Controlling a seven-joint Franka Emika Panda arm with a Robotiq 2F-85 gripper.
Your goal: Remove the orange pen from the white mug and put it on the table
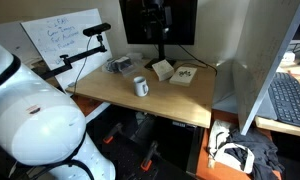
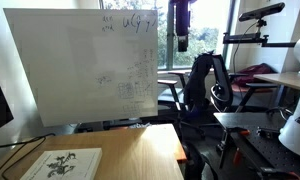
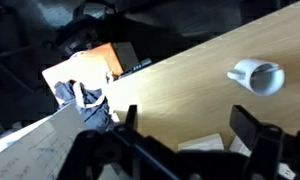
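Observation:
The white mug (image 1: 140, 87) stands upright near the middle of the tan table (image 1: 185, 102). It also shows in the wrist view (image 3: 258, 76) at the right, handle to the left. I cannot make out the orange pen in any view. My gripper (image 1: 161, 45) hangs high above the far part of the table, well away from the mug. In the wrist view its two dark fingers are spread wide with nothing between them (image 3: 190, 135), over bare table (image 3: 180, 85). It also shows at the top of an exterior view (image 2: 180, 40).
Papers and a small book (image 1: 182, 74) lie at the table's far side, and a dark clutter (image 1: 119, 65) at its far left. A whiteboard (image 2: 80, 65) stands behind. A tan desk with a keyboard (image 1: 288, 100) sits beyond a divider. An orange box (image 3: 115, 57) lies off the table edge.

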